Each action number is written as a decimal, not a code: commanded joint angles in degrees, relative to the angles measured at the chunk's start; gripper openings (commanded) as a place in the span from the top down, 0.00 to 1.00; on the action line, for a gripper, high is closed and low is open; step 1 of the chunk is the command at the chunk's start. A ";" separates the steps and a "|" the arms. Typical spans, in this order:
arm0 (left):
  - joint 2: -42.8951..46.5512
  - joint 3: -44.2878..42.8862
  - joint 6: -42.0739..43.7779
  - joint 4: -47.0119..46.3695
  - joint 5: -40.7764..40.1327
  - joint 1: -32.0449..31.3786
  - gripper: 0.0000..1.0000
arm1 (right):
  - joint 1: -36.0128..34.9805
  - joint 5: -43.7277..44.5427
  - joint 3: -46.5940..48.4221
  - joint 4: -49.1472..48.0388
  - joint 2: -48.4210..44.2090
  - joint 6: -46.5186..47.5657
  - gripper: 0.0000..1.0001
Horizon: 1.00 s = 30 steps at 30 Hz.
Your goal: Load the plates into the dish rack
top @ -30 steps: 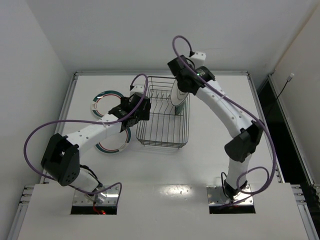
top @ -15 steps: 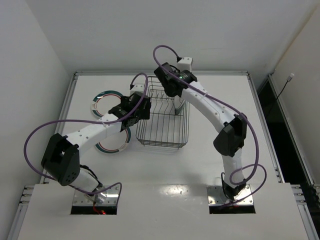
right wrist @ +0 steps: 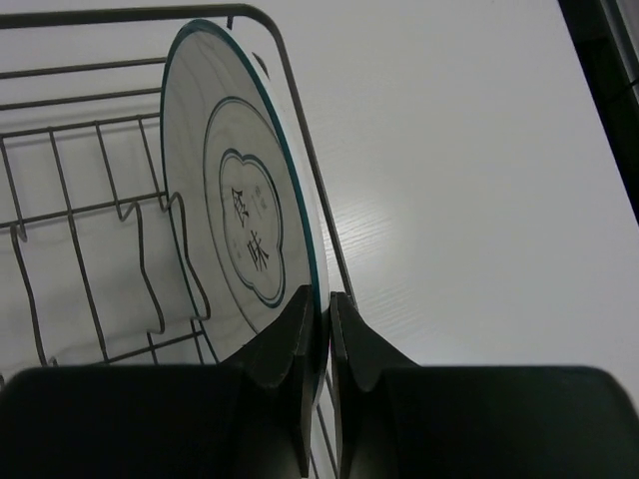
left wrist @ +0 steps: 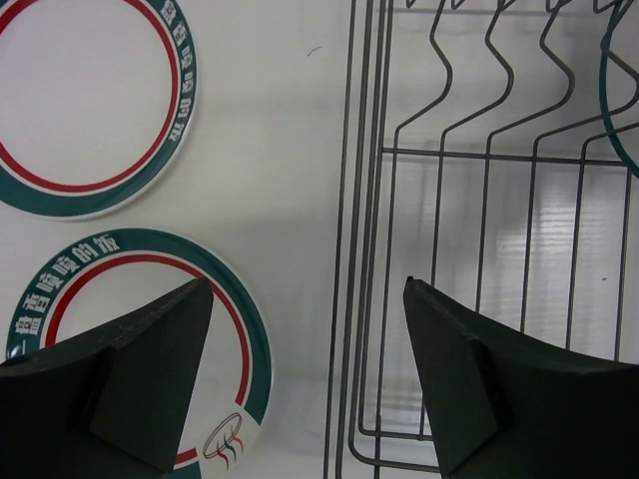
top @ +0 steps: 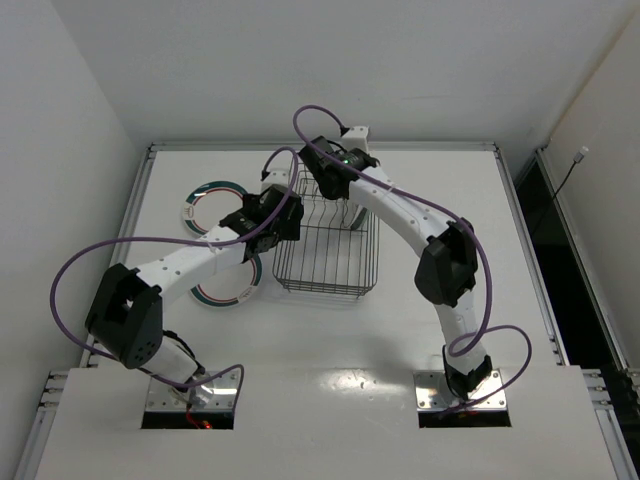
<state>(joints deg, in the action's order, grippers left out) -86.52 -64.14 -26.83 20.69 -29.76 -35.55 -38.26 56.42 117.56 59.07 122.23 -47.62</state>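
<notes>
The dish rack is a dark wire basket at mid-table. My right gripper is shut on the rim of a white-grey plate with a teal edge and a centre mark. That plate stands on edge inside the rack's end wall. In the top view my right arm covers most of it. Two white plates with green-red rings lie flat left of the rack. My left gripper hangs open above the rack's left edge, holding nothing.
In the top view one ringed plate lies at the far left and the other is partly under my left arm. Upright divider prongs line the rack floor. A raised rail borders the table's far side.
My right arm has swung left, lowering the plate into the rack's right side. The left arm has stayed put.
</notes>
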 commanded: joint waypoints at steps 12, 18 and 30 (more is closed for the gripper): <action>0.12 -0.20 -3.66 3.83 -7.85 -0.40 0.11 | 1.87 -17.21 -6.36 -6.32 -8.67 4.81 0.68; 2.68 -2.74 -5.07 7.51 -8.56 5.04 0.08 | 3.02 -25.47 -20.58 -23.08 -27.45 8.84 0.45; -28.33 -37.45 4.24 19.65 6.03 17.62 0.14 | 8.11 -33.57 -39.33 -37.79 -47.70 10.61 0.33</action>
<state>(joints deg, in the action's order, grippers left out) -110.00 -97.19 -25.87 35.75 -30.44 -18.90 -31.38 26.46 81.62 23.81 72.79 -38.41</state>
